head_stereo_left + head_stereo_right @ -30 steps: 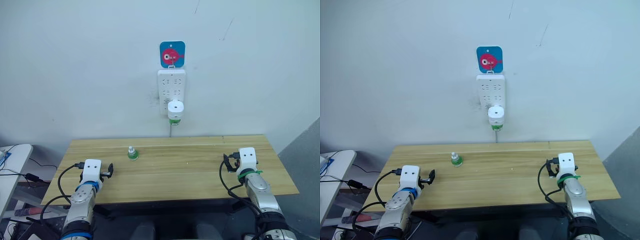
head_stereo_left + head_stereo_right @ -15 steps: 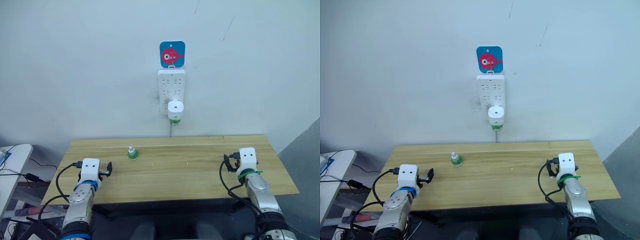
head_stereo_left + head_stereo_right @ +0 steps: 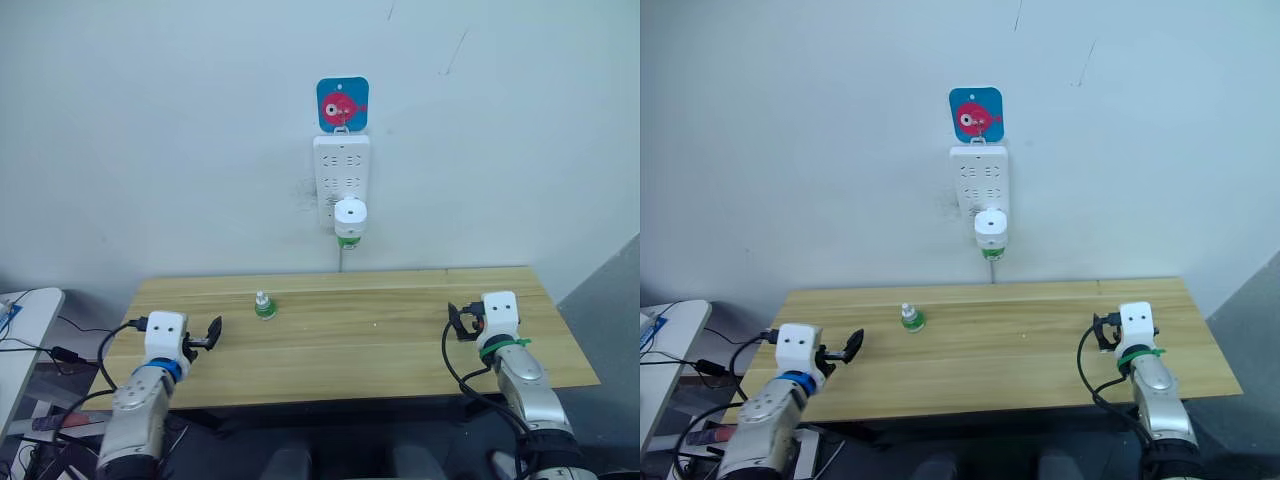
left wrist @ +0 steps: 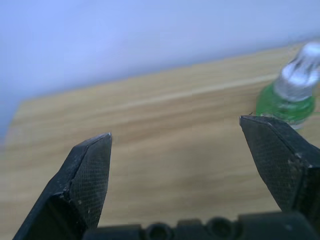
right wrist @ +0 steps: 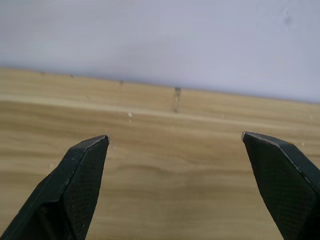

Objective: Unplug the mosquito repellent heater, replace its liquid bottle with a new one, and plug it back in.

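My left gripper (image 4: 175, 142) hangs released over the near left part of the long pale wooden table (image 3: 400, 340), its 2 black fingers (image 4: 90, 170) spread wide with nothing between them. My right gripper (image 5: 175, 145) is released too, low over the table's right end, also with 2 fingers apart and nothing held.

Beyond my left gripper, toward the table's back edge, stands 1 small green liquid bottle with a silvery cap (image 3: 264, 306), upright and alone; I take it for the new refill. It looks light and rigid, with a smooth, likely slippery body, so I judge the wider green base is the place to pinch, low enough not to tip it.

Above the table's back edge, on the wall, hangs 1 tall white plastic power strip (image 3: 341, 181), with 1 blue square card bearing a red round picture (image 3: 342, 104) just over it. Plugged into the strip's lowest socket sits the mosquito repellent heater (image 3: 350, 214), 1 small white rounded plastic unit, with a green bottle (image 3: 347, 241) showing beneath it. It should be light, hard and smooth; I would grip the 2 flanks of its white shell and pull straight out from the strip, since a grip on the bottle below could twist or loosen it.
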